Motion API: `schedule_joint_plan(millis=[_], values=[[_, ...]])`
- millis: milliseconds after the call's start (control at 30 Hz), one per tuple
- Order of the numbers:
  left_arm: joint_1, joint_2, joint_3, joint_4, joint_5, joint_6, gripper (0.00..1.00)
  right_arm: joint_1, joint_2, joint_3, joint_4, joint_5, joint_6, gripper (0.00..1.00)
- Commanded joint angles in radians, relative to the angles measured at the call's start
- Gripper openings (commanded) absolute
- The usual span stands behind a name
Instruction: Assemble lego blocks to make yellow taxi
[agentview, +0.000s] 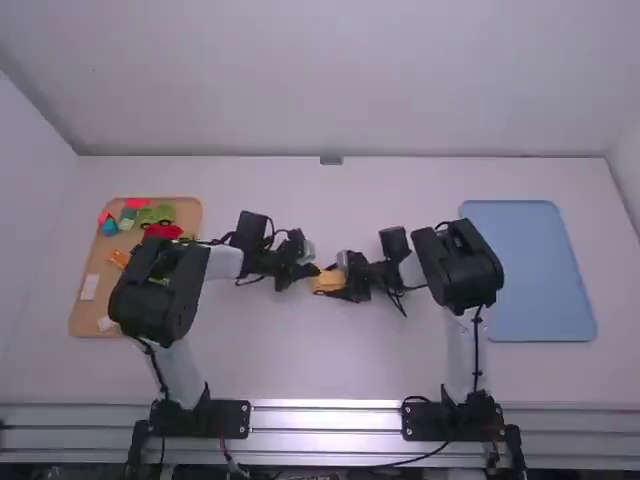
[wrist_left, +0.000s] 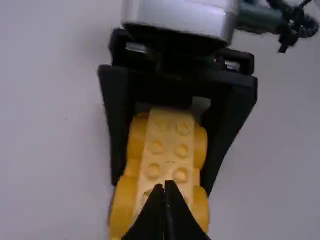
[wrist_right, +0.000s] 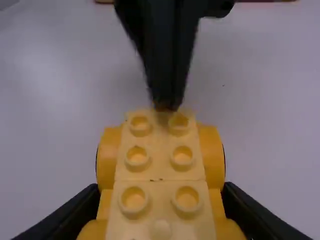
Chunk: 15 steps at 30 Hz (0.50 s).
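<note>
The yellow car (agentview: 328, 281) was near the middle of the white table (agentview: 285, 355), between the two grippers. The right gripper (agentview: 341, 278) had it clamped, one finger against each side, spread only as far as the width of the car and its rounded yellow wheels. Along the car's top ran paired studs on paler blocks, with a seam across between two of them; whether the studs bore any lettering, I cannot tell. The left gripper (agentview: 315, 270) had its fingers pressed together, tips at the car's top by the end away from the right gripper; whether those tips touched it or pinched some small piece, I cannot tell. To the left, a brown tray (agentview: 75, 322) lay partly under the left arm. On it were two white labels (agentview: 90, 287), their print, if any, too small to read. The tray also held a green toy (agentview: 156, 214), red blocks (agentview: 163, 231), a blue block (agentview: 110, 227) and an orange block (agentview: 118, 258). A light blue mat (agentview: 530, 270) lay at the right side of the table, beyond the right arm. A small grey piece (agentview: 331, 160) sat at the table's far edge, any marking on it too small to make out.
</note>
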Motion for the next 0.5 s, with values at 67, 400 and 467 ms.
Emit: schedule_joint_plan(millis=[67, 400, 467], values=[[0.061, -0.142, 0.071, -0.015, -0.006, -0.103, 0.26, 0.008, 0.015, -0.007, 0.005, -0.026, 0.003, 0.76], [0.063, -0.217, 0.084, -0.011, -0.104, -0.197, 0.99, -0.02, -0.133, -0.023, -0.003, -0.01, 0.175, 0.99], [0.072, -0.237, 0.084, 0.007, -0.165, -0.32, 0.99, -0.03, -0.212, -0.047, -0.06, 0.038, 0.148, 0.99]])
